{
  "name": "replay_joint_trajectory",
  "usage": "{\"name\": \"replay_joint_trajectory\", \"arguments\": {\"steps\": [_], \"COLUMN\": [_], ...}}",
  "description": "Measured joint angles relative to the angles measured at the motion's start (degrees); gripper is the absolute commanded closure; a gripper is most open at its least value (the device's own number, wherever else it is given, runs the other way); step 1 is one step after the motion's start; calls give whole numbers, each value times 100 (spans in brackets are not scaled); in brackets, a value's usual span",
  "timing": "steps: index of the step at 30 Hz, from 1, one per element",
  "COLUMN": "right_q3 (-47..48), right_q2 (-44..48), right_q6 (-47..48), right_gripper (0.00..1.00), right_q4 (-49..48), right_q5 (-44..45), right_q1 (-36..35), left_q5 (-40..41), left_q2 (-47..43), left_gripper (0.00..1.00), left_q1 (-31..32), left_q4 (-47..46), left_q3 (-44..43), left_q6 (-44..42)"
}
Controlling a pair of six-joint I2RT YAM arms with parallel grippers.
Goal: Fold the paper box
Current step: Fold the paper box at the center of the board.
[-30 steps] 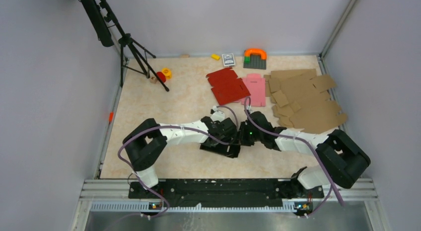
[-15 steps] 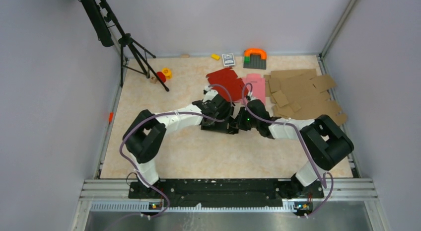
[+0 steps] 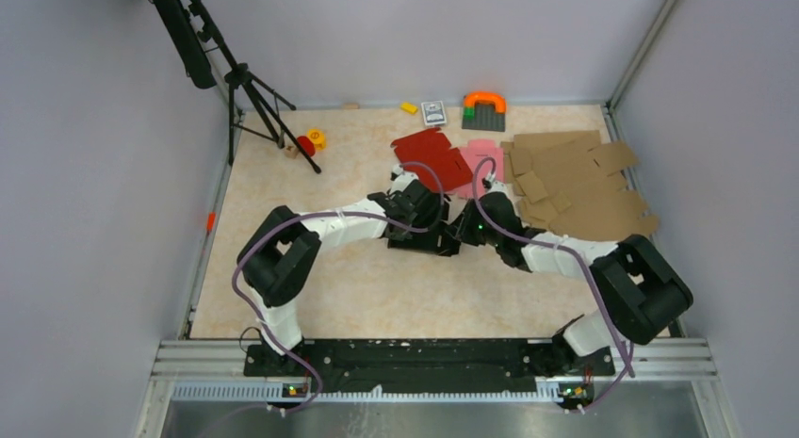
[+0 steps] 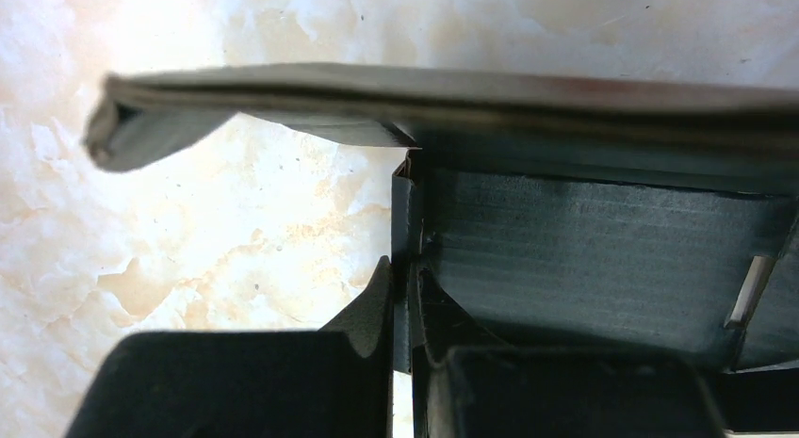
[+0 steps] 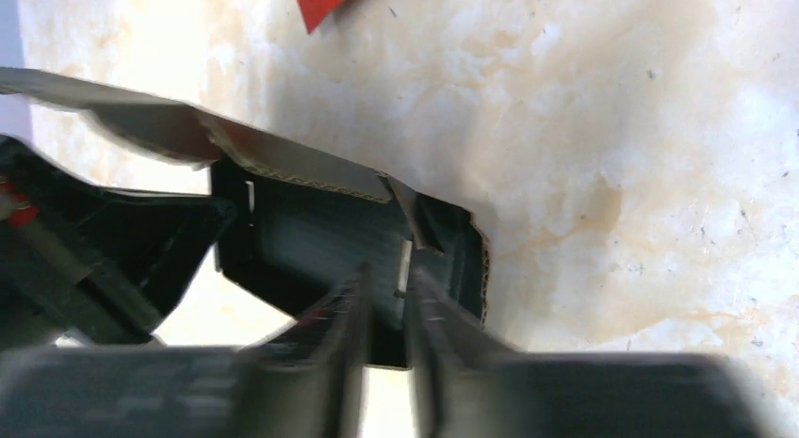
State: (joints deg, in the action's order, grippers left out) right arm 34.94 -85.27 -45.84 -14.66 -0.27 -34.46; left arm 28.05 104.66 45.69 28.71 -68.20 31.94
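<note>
White-and-black arms (image 3: 344, 226), purple cables (image 3: 236, 278)

Far tabletop (image 3: 330, 287): red blank (image 3: 429, 158) touching pink blank (image 3: 476, 160); brown cardboard pile (image 3: 575, 188) (right side); tripod (image 3: 247, 85) left.

Readable text: none in any view.
Small dark card pack with a pale face (image 3: 433, 112): printed motif, too small to read.
Yellow round toy block (image 3: 317, 137): a mark on top, unreadable.
Black matte cardboard box blank (image 4: 603, 259): plain surfaces, nothing legible.
</note>
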Motion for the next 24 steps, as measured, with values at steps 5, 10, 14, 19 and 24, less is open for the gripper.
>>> {"name": "replay_joint_trajectory", "arguments": {"steps": [5,10,14,19,24], "right_q3": [-428,-566,-367,-214,-214], "right_q2": [695,994,560,249,227], "right_q6": [-35,-94,-116,-146,-127], "right_gripper": [62,54,58,79,100], "right_q4": [-76,116,376,627,656], "right_q5": [271,479,487,472,398], "right_q1": [-42,-42,-42,-42,-46], "left_q5": [-20,-24,-26,-61,-103], "left_q2": [136,136,136,136,136], "left_gripper": [100,100,100,100,100], "left_q1": [-2,-2,-2,-7,-17], "left_q4": [13,13,13,11,4], "left_q3": [-92,-94,-94,-94,-94], "left_q6": [-61,-63,-68,-76,-105]}}
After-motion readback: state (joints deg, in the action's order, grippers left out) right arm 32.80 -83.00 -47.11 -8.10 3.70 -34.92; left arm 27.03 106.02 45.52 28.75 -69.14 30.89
